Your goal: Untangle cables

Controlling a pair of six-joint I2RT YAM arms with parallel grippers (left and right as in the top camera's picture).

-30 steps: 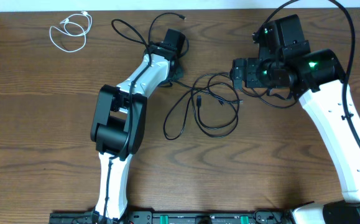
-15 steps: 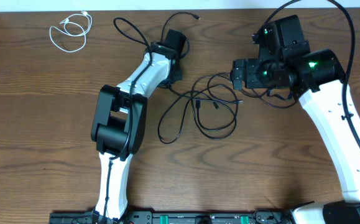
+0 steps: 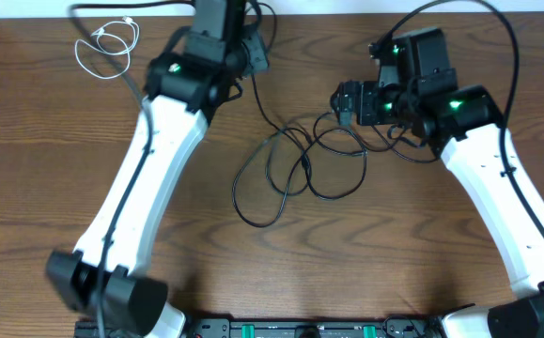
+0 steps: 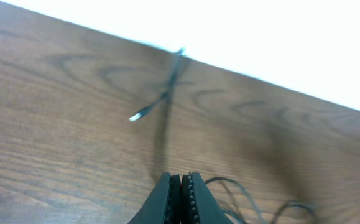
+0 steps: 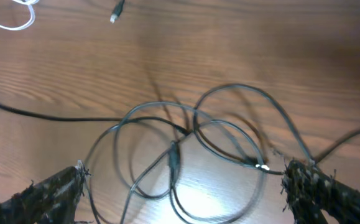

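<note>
While limp black cords (image 3: 300,160) lie looped at mid-frame on the table (image 3: 394,272), the left gripper (image 4: 180,182) — jaws pinched together, apparently on one black strand (image 4: 170,84) — reaches toward the top edge. The right gripper (image 5: 184,169) spreads wide over them. A white cord (image 3: 107,45) sits coiled upper left. Light, floppy and snag-prone, each cord likely handles best taken near a plug end.

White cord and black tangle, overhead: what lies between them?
The left arm crosses between the white cord and the black tangle, seen in the overhead view.
</note>
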